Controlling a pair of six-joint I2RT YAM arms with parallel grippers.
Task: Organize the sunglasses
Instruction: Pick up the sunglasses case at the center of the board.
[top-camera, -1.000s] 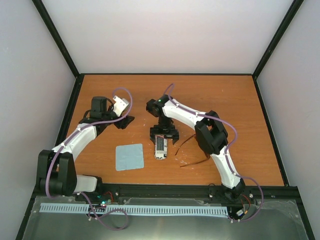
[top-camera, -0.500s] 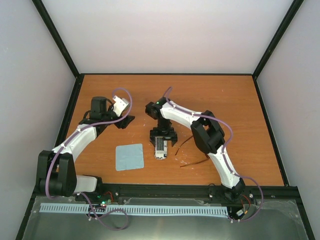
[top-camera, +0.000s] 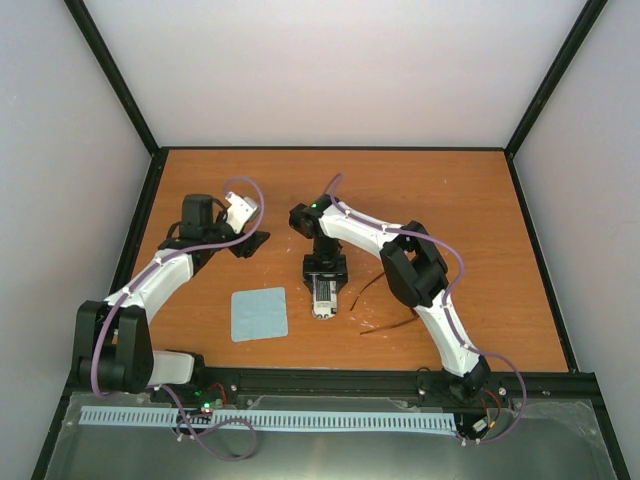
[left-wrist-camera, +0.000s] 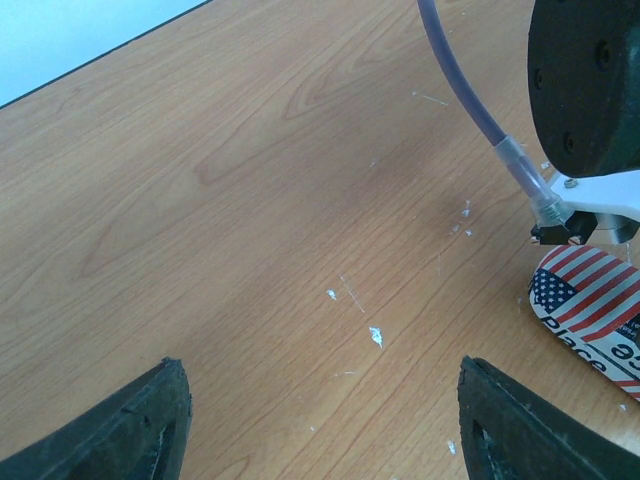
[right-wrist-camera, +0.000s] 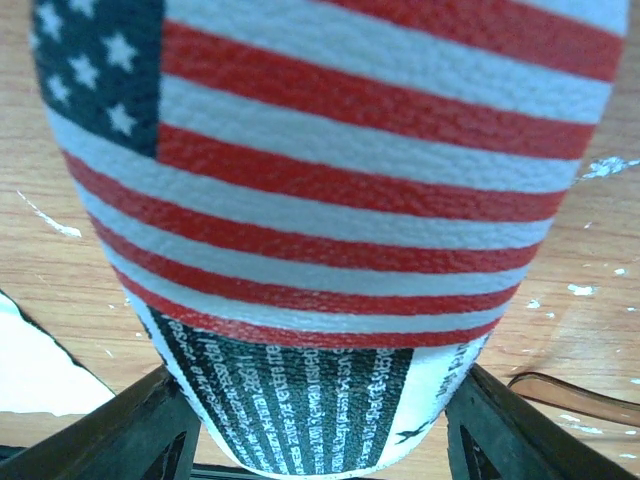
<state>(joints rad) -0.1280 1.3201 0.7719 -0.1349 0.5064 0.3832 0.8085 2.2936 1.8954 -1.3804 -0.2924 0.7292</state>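
The right claw (right-wrist-camera: 322, 425) squeezes the striped case (right-wrist-camera: 330, 200) on both sides, maybe to ready it for the sunglasses (right-wrist-camera: 575, 395) nearby. The left claw (left-wrist-camera: 320, 425) hangs open and empty.

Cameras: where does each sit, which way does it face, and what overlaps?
Top external: above and behind the bases, looking down on the table; left arm, right arm, cloth, case, sunglasses show.
Left wrist: on the left arm, facing bare wood; left end effector open, fingers in the bottom corners.
Right wrist: close over the case; right end effector fingers against its sides.
Shared: all three see the case; top and right wrist also the sunglasses.
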